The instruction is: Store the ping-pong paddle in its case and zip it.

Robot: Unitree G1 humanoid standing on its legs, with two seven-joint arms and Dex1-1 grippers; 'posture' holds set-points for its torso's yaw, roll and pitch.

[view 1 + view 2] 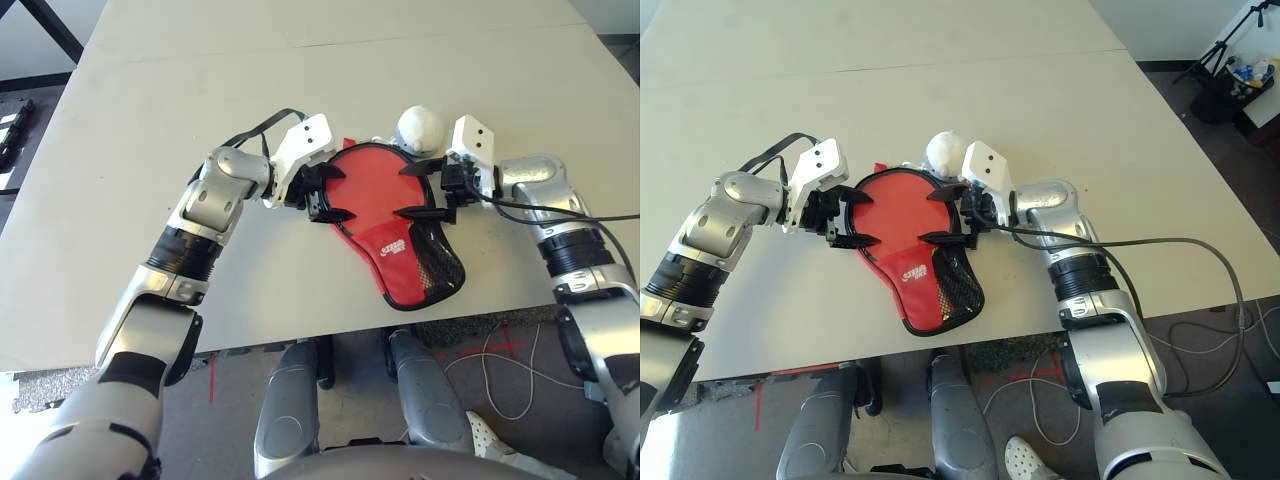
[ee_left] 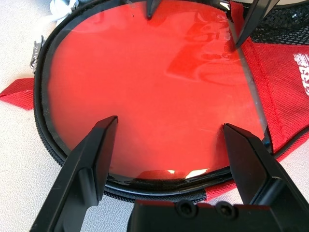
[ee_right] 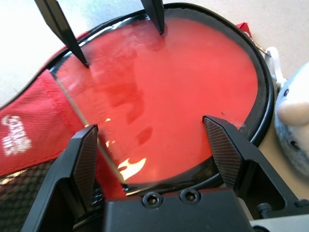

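The case (image 1: 398,268) lies flat near the table's front edge, red fabric with a white logo and a black mesh pocket (image 1: 440,265) at its narrow end. In its round end shows the glossy red face of the ping-pong paddle (image 2: 145,82), ringed by the black zip edge; the handle is hidden under the fabric. My left gripper (image 1: 338,195) stands open at the left side of the round end, fingertips (image 2: 107,130) just over the red face. Opposite it, my right gripper (image 1: 404,192) is open at the right side, and its fingers (image 3: 219,140) hold nothing.
A white plush toy (image 1: 420,127) sits just behind the case, close to my right gripper. The table's front edge (image 1: 300,340) runs right below the case's narrow end. A black cable (image 1: 1160,243) trails from my right forearm over the table.
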